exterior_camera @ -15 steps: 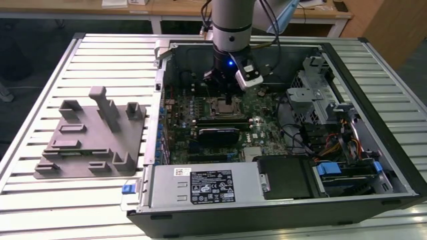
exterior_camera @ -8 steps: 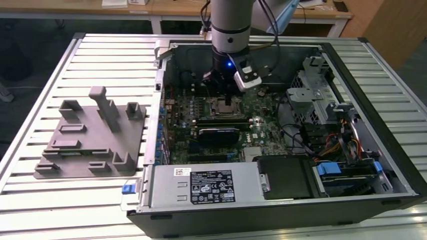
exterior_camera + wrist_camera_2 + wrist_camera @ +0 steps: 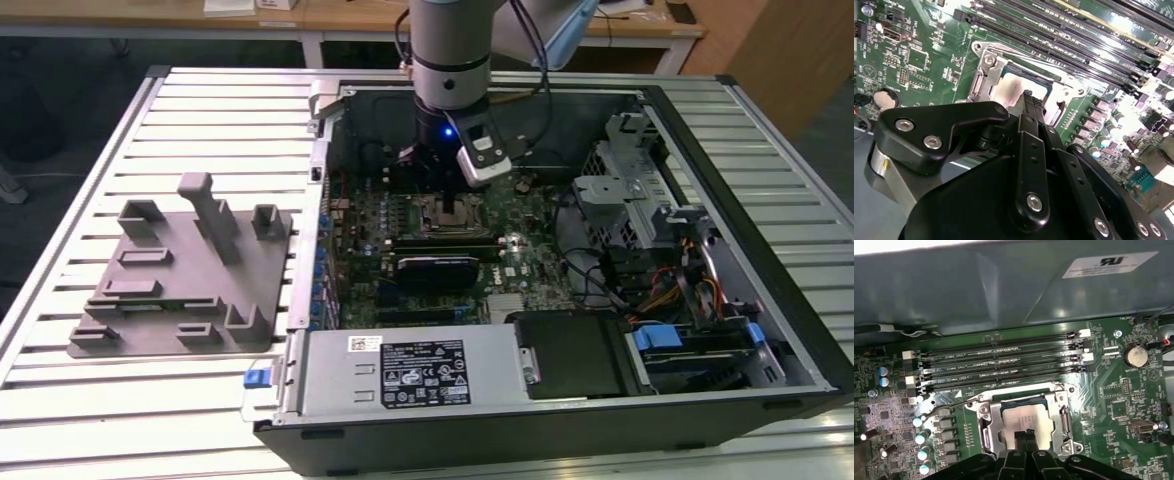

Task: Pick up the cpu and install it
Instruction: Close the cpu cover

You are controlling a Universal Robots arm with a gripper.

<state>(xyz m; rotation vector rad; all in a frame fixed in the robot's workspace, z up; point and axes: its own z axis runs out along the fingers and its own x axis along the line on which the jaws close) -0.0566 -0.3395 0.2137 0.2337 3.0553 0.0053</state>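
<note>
Now the gripper [image 3: 1024, 435] is seen low inside the open computer case [image 3: 747, 150], in the upper middle of the exterior view. The jaws are set close together, and their tips are right over the cpu [image 3: 1026, 416]. The cpu is laid flat in the socket [image 3: 985, 427] on the green board [image 3: 1104, 390]. Whether its shiny top is touched cannot be told. A grey tray [image 3: 174, 280] is set on the desk [image 3: 80, 180] at the exterior view's left, well apart from the case.

Silver cpu [image 3: 1024, 415], green motherboard [image 3: 1106, 395], grey tray [image 3: 174, 295]
</note>
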